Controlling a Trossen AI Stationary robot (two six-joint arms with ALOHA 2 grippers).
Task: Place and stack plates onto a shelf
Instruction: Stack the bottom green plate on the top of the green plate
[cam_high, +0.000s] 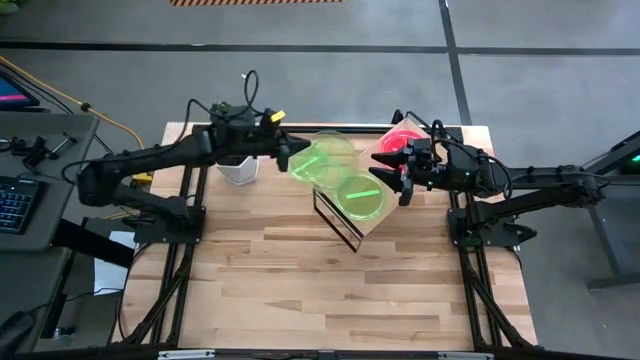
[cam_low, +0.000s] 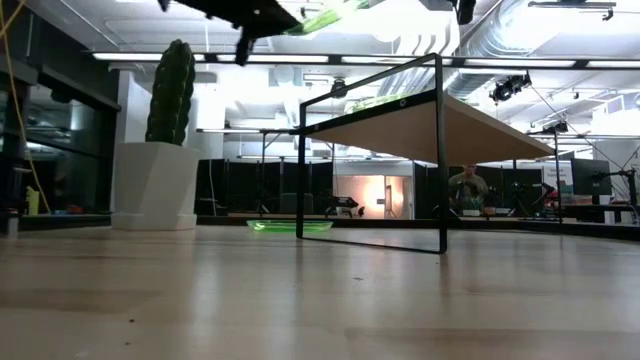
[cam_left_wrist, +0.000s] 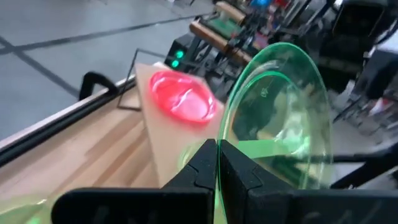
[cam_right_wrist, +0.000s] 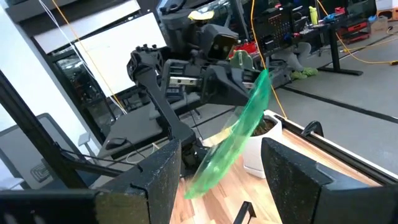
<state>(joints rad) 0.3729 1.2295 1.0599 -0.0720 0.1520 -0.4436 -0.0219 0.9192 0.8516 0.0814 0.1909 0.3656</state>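
My left gripper (cam_high: 290, 155) (cam_left_wrist: 217, 146) is shut on a neon green plate (cam_high: 318, 165) (cam_left_wrist: 280, 112) (cam_right_wrist: 239, 134), held in the air by the shelf's left far corner. The light-wood shelf (cam_high: 385, 222) (cam_low: 420, 125) stands right of the table's middle. A green plate (cam_high: 362, 195) lies flat on its top, and a red-pink plate (cam_high: 403, 140) (cam_left_wrist: 183, 96) lies at its far end. Another green plate (cam_low: 290, 227) rests flat on the table beyond the shelf frame. My right gripper (cam_high: 392, 172) (cam_right_wrist: 221, 146) hovers open over the shelf's right side. My left gripper pinches the green plate's rim (cam_left_wrist: 225, 134) between its two shut fingers. It comes in about level from the table's left. The plate is lifted clear and is held tilted, reaching from the fingers toward the shelf.
A white pot with a tall green cactus (cam_high: 238, 170) (cam_low: 165, 150) stands on the table under the left arm, left of the shelf. The shelf's thin black wire frame (cam_low: 440, 160) raises the board well above the table. Bare tabletop (cam_high: 330, 290) lies toward the near edge.
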